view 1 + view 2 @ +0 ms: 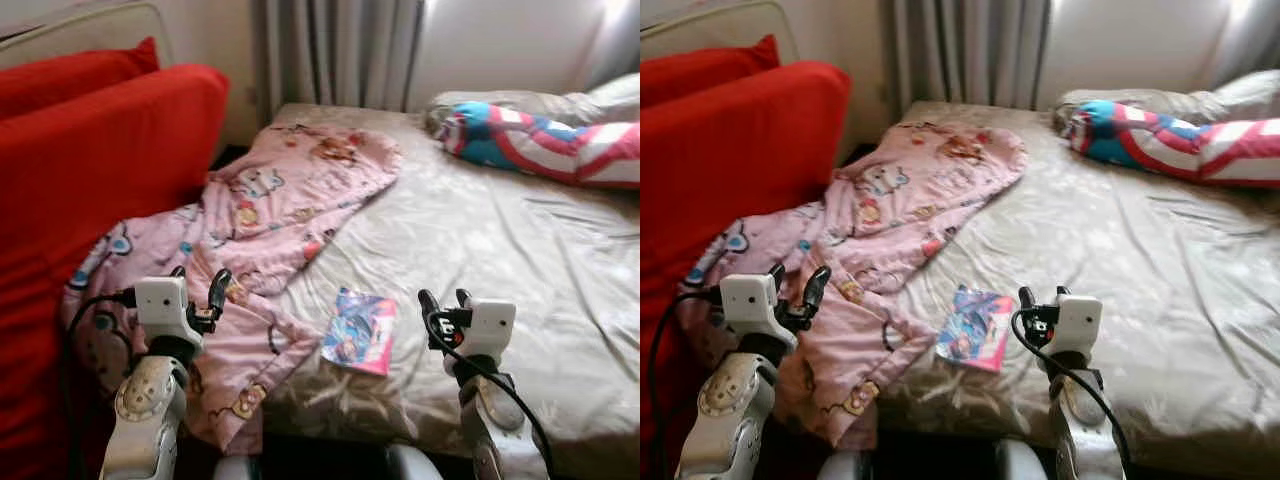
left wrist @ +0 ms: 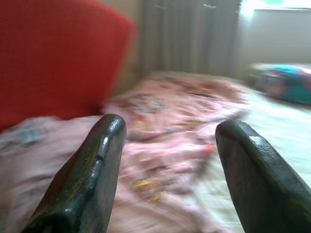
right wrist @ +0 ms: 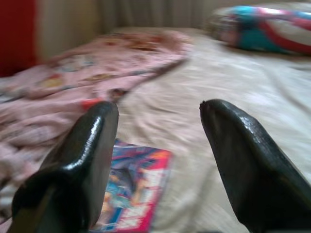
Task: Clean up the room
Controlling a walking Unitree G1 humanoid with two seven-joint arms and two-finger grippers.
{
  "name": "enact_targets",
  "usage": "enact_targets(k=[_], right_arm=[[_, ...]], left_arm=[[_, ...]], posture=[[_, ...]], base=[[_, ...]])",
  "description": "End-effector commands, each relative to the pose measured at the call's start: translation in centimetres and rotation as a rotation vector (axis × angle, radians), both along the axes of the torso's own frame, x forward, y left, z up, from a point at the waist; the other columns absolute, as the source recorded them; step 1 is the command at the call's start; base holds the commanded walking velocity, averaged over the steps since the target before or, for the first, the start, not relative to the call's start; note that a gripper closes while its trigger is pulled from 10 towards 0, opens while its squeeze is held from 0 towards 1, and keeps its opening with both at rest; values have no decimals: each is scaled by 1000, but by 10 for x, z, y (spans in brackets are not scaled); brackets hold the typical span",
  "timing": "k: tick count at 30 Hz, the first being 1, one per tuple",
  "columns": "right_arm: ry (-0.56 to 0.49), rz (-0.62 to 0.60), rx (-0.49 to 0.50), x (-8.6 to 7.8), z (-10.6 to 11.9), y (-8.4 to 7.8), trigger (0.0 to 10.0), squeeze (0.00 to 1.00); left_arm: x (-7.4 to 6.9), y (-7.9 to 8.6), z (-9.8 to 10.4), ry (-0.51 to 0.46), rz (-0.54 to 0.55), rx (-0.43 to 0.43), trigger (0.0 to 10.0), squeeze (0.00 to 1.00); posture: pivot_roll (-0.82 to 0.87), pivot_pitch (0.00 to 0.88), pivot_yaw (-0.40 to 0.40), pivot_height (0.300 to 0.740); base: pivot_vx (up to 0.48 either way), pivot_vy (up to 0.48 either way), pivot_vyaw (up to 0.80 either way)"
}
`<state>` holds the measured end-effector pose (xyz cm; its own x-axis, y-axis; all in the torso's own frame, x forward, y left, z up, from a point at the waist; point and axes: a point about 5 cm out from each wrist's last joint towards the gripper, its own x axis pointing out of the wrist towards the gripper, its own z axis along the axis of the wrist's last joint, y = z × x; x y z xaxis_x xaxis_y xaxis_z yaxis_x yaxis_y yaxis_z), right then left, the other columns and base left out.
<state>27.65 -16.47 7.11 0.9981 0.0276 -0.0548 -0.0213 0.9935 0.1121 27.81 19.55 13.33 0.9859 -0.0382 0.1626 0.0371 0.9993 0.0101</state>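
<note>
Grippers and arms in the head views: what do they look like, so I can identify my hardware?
Each gripper, left and right, has two long glossy black fingers on a white boxy wrist housing. Silver-grey forearms; a black cable loops beside each wrist. No readable markings.

Both eye views look forward and down from head height over the bed (image 1: 480, 250), sharing the pink blanket (image 1: 270, 220) at 11 o'clock. Each wrist view sits low, close to the covers (rather blurred), facing 12 o'clock toward the curtain (image 2: 194, 34).
</note>
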Motion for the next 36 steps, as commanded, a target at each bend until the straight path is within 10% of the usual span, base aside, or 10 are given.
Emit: enact_targets(k=[1, 36], right_arm=[[1, 3, 14, 0, 0, 2, 10000, 0], [35, 73, 9, -3, -8, 12, 10000, 0]], left_arm=[[-4, 2, -12, 56, 11, 5, 10000, 0], [-4, -5, -15, 84, -39, 18, 10000, 0]], posture=[[-23, 26, -20, 627], [-17, 34, -21, 627]], base=[[0, 0, 0], [227, 0, 187]])
